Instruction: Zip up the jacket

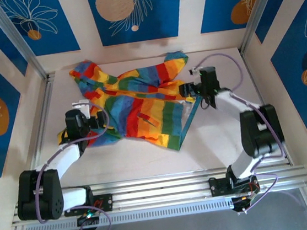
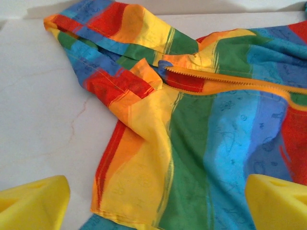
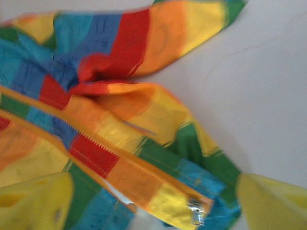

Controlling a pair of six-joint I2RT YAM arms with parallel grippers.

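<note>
While unzipped, jacket [image 1: 135,103] amid bare table [image 1: 147,160].

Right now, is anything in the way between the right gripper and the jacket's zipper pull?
Nothing visible. The right gripper hangs open directly over the jacket, and the metal zipper pull lies bare between its fingers.

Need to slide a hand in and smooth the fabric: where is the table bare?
Bare table lies between the jacket and the rail, and along the left wall. Crowded: both sides of the jacket, where the left gripper and right gripper sit.
</note>
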